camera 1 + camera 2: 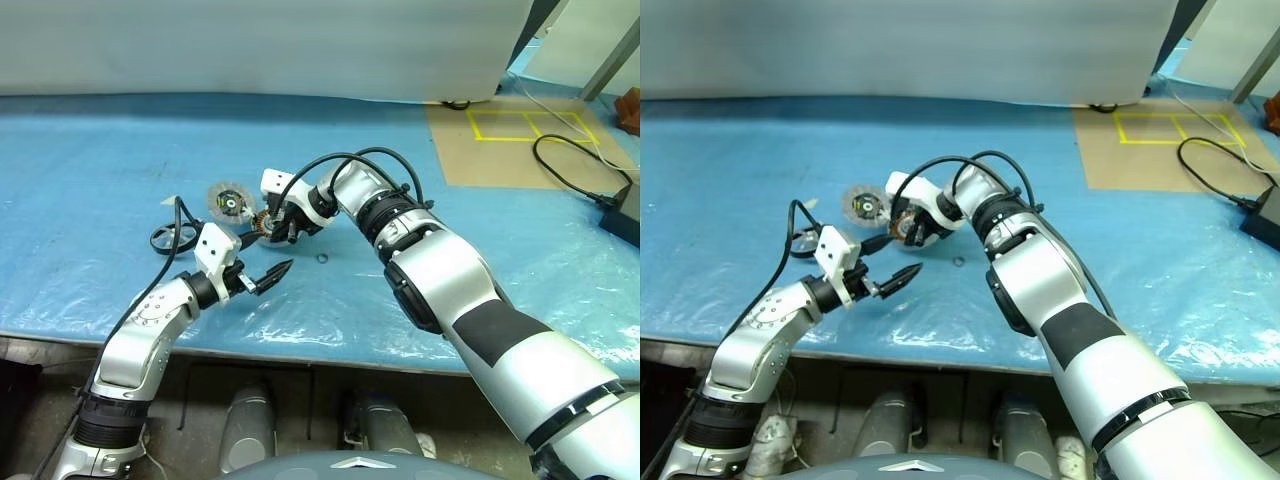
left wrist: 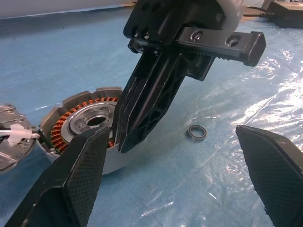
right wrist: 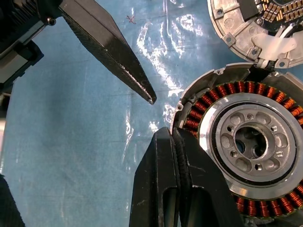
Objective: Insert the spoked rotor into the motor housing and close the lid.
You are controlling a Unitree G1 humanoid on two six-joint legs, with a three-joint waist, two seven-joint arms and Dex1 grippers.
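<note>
Copper-wound motor housing [image 3: 248,142] lies on the blue sheet [image 1: 120,160], the right gripper [image 3: 177,156] pinched shut on its rim at nine o'clock (probably steadying it), while the left gripper [image 2: 175,156] waits wide open, empty.

Desk [image 1: 120,160] under blue sheet with clear plastic film. Small metal ring [image 1: 321,259] lies flat on film. Brown board [image 1: 520,150] with yellow tape squares [image 1: 528,125] at far right; black cable [image 1: 570,175] across it.
</note>
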